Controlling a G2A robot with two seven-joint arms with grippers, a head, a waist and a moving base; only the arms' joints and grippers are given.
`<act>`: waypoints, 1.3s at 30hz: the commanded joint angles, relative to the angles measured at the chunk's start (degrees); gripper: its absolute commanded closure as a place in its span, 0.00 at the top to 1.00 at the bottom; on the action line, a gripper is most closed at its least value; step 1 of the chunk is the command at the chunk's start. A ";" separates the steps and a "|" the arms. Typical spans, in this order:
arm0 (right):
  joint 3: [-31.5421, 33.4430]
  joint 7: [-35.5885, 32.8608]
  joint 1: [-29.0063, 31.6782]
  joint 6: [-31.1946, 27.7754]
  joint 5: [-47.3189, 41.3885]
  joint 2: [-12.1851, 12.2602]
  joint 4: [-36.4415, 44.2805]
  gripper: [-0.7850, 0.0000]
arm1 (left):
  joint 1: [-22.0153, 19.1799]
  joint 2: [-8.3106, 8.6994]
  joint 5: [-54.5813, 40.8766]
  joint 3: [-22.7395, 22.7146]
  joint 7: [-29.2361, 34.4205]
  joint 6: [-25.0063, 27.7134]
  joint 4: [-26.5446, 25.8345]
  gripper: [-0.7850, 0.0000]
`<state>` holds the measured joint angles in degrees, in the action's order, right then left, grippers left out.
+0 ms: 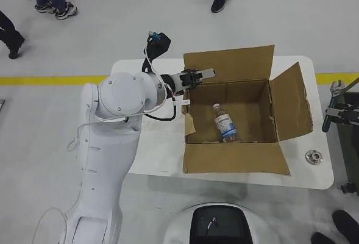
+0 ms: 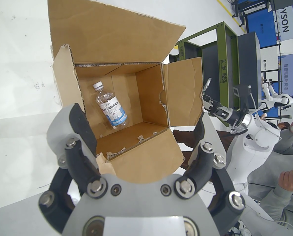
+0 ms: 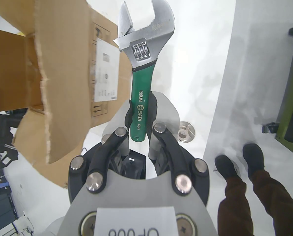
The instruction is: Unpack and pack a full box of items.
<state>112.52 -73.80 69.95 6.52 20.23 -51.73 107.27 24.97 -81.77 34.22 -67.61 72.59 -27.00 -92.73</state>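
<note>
Desk [image 1: 161, 146]: white, carrying the box and a disc.
Box [image 1: 234, 157]: open cardboard with flaps splayed, at the middle of the desk.
Left tool [image 2: 139, 116]: fingers spread wide, above the box's far left corner.
Right tool [image 3: 142, 109]: just past the desk's right edge, pinching the wrench's green handle.
Bottle [image 1: 225, 123]: clear, with a white cap and a blue-and-white label. It lies on the box floor, cap toward the far side.
Wrench [image 3: 142, 57]: adjustable, steel head pointing far, right of the box.
Disc [image 1: 314, 156]: small, metal, on the desk right of the box's near right corner.

Green-handled wrench [image 3: 142, 92], brown box [image 1: 234, 157]
</note>
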 commanded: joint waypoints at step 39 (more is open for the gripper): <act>-49.40 8.42 -27.28 7.57 8.20 -1.74 -8.52 0.00 | 5.18 2.64 13.59 -7.26 -4.26 -4.11 -4.76 1.00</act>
<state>65.45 -64.94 43.92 13.43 26.55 -53.19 99.67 30.19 -79.11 48.00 -74.93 68.35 -31.20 -97.51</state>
